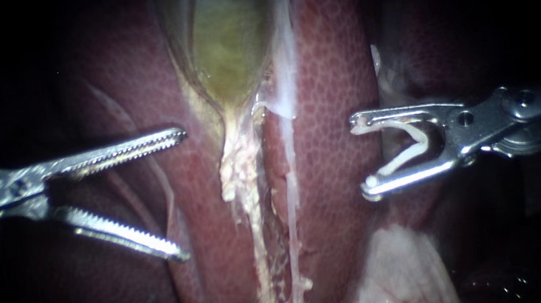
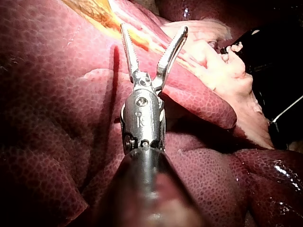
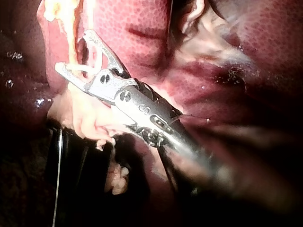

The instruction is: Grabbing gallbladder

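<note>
Our left instrument point(image 1: 184, 195) hangs over the liver point(image 1: 328, 63) with its toothed jaws spread wide, gripping nothing. Our right instrument point(image 1: 360, 155) holds a white clip point(image 1: 397, 163) between its parted jaws. Between them, up the liver's middle groove, lies the greenish gallbladder point(image 1: 224, 41), clear of both instruments. Pale stringy tissue point(image 1: 239, 175) trails down from its narrow end.

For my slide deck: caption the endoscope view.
Left tool open, right tool holding a clip, one on each side below the gallbladder, which neither grips, with liver around.
</note>
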Action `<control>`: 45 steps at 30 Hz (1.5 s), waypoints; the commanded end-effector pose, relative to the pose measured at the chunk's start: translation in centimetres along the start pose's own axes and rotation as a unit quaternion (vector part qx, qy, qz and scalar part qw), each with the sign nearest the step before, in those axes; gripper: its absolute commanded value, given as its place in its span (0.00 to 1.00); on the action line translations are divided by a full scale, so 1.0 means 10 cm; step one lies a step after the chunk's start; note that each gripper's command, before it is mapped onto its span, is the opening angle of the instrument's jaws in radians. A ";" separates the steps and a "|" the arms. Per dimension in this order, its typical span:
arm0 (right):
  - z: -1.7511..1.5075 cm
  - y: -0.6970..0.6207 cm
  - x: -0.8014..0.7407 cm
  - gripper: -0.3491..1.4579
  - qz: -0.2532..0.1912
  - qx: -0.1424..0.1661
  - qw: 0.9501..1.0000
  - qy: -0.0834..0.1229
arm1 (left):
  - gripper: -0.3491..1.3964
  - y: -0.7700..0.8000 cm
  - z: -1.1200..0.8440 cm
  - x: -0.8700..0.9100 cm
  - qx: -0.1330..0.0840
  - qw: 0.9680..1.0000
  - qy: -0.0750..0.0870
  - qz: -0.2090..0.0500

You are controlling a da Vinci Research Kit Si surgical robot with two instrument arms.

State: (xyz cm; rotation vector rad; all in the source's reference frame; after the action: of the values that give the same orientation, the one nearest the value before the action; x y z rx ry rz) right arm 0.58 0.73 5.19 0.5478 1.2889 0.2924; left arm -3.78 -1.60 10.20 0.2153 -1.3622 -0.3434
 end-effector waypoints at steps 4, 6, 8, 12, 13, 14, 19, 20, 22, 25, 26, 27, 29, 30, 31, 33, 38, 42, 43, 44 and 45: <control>0.000 0.000 0.000 0.52 0.000 0.000 1.000 0.000 | 0.71 0.000 -0.001 0.000 0.001 1.000 0.000 0.000; 0.000 0.000 0.000 0.52 0.000 0.000 1.000 0.000 | 0.71 0.000 -0.001 0.000 -0.001 1.000 0.001 0.000; 0.000 0.000 0.000 0.52 0.000 0.000 1.000 0.000 | 0.71 0.000 0.000 0.000 -0.002 1.000 0.001 0.000; 0.000 0.000 -0.001 0.52 0.000 0.000 1.000 0.000 | 0.71 0.002 0.004 0.002 -0.004 1.000 0.001 0.000; 0.000 0.000 -0.001 0.52 0.000 0.000 1.000 0.000 | 0.71 0.003 0.005 0.004 -0.006 1.000 0.002 0.000; 0.000 0.000 -0.001 0.52 0.000 0.000 1.000 0.000 | 0.71 0.004 0.008 0.006 -0.007 1.000 0.002 0.001; 0.000 0.000 -0.001 0.52 0.000 0.000 1.000 0.000 | 0.64 0.007 0.018 0.020 -0.015 0.999 0.002 -0.044; 0.000 0.000 -0.001 0.52 0.000 0.000 1.000 0.000 | 0.63 0.008 0.021 0.025 -0.020 0.998 0.003 -0.055; 0.000 0.000 -0.001 0.52 0.000 0.000 1.000 0.000 | 0.62 0.008 0.024 0.033 -0.027 0.997 0.003 -0.073; 0.000 0.000 -0.001 0.52 0.000 0.000 1.000 0.000 | 0.59 0.010 0.029 0.046 -0.035 0.994 0.003 -0.106; 0.000 0.000 -0.001 0.52 0.000 0.000 1.000 0.000 | 0.58 0.010 0.031 0.049 -0.038 0.993 0.001 -0.111; 0.000 0.000 -0.001 0.52 0.000 0.000 1.000 0.000 | 0.57 0.010 0.033 0.053 -0.042 0.992 0.003 -0.122; 0.000 0.000 -0.001 0.52 0.000 0.000 1.000 0.000 | 0.56 0.010 0.037 0.057 -0.048 0.990 0.003 -0.130; 0.000 0.000 -0.001 0.52 0.000 0.000 1.000 0.000 | 0.55 0.010 0.039 0.059 -0.050 0.990 0.004 -0.135; 0.000 0.000 -0.001 0.52 0.000 0.000 1.000 0.000 | 0.54 0.011 0.040 0.061 -0.052 0.989 0.004 -0.141; 0.000 0.000 -0.001 0.52 0.000 0.000 1.000 0.000 | 0.52 0.012 0.044 0.064 -0.057 0.987 0.007 -0.149; 0.000 0.000 0.000 0.52 0.000 0.000 1.000 0.000 | 0.45 0.014 0.052 0.070 -0.067 0.983 0.013 -0.168; 0.000 -0.001 0.000 0.52 0.000 0.000 1.000 0.000 | 0.34 0.018 0.056 0.077 -0.081 0.978 0.017 -0.191; 0.000 -0.001 0.000 0.52 0.000 0.000 1.000 0.000 | 0.32 0.020 0.057 0.080 -0.085 0.977 0.020 -0.197; 0.001 -0.001 0.000 0.52 0.000 0.000 1.000 0.000 | 0.28 0.022 0.057 0.082 -0.086 0.976 0.024 -0.200; 0.001 -0.001 0.000 0.52 0.000 0.000 1.000 0.000 | 0.23 0.023 0.057 0.085 -0.088 0.975 0.028 -0.202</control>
State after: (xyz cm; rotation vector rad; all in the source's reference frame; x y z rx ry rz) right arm 0.58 0.72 5.19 0.5482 1.2893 0.2917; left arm -4.15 -1.67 11.22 0.3530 -1.2038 -0.7959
